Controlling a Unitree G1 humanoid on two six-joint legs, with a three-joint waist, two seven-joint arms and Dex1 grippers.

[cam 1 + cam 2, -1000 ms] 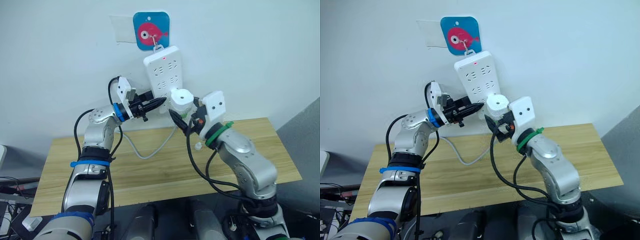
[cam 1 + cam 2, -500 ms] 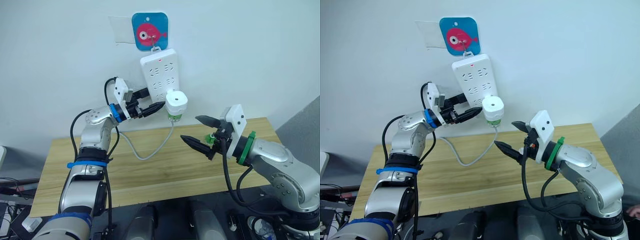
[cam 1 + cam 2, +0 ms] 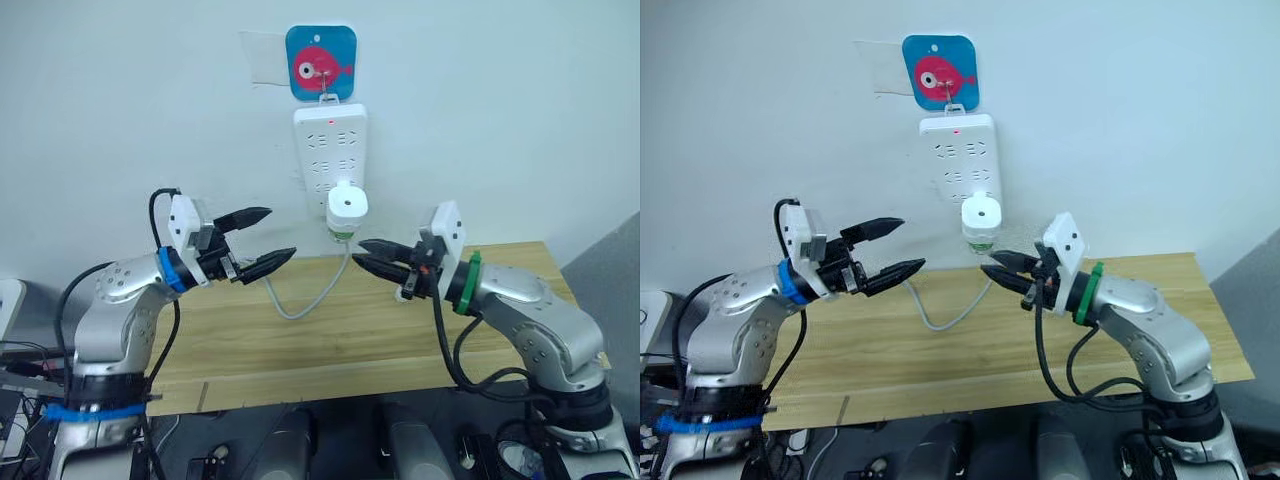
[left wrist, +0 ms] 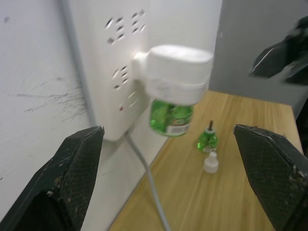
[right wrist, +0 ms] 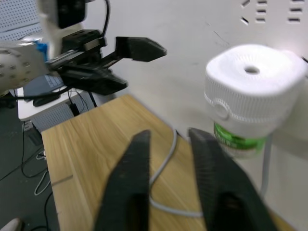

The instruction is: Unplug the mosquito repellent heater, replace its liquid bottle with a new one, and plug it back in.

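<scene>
Left wrist view: spare bottle (image 4: 208,139) and cap (image 4: 211,162) lie beneath heater (image 4: 177,72).

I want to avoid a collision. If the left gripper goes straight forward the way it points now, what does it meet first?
Probably the small white rounded mosquito repellent heater with its green liquid bottle, plugged into the long white power strip. The left gripper, fingers open, points at it; depth is uncertain.

Heater (image 3: 346,205) plugged into power strip (image 3: 329,150) on wall, between left gripper (image 3: 258,240) and right gripper (image 3: 377,258), bottle (image 4: 172,117) under heater, small bottle (image 4: 207,140) and cap (image 4: 210,163) on table (image 3: 330,335) below
</scene>
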